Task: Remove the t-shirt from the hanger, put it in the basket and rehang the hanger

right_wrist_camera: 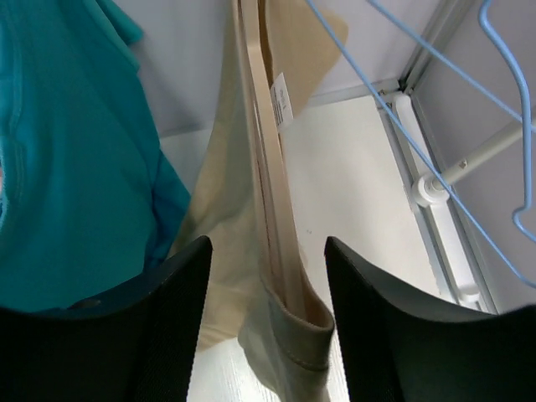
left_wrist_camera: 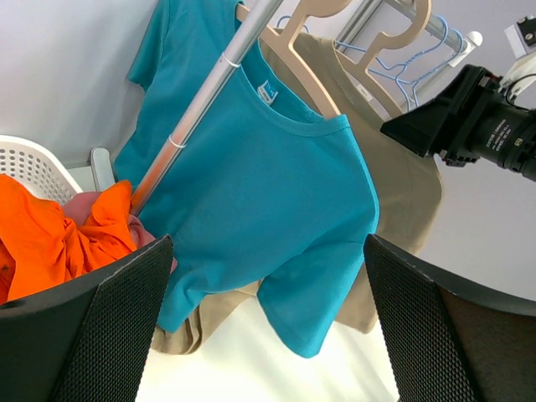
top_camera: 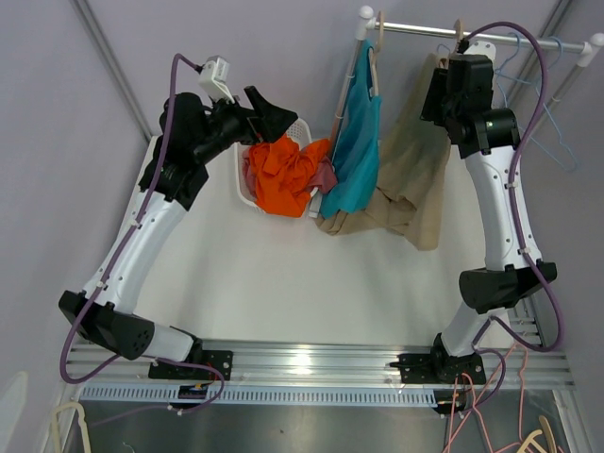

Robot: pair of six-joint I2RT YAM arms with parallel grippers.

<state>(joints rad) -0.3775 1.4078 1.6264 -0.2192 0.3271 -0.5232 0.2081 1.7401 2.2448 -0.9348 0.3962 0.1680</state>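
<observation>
Here we go: my right gripper (right_wrist_camera: 268,247) is up by the rail (top_camera: 425,31), fingers spread wide and gripping nothing. They sit either side of the wooden hanger (right_wrist_camera: 266,167) inside the beige t-shirt (top_camera: 411,179), placed there, I reckon, to pinch hanger or shoulder. That shirt hangs on its hanger, hem pooled on the table (top_camera: 283,274) beside the teal t-shirt (top_camera: 354,151). My left gripper (left_wrist_camera: 268,251), empty too with jaws apart, hovers over the basket (top_camera: 241,184) of orange clothes (top_camera: 283,175), facing the teal one.
</observation>
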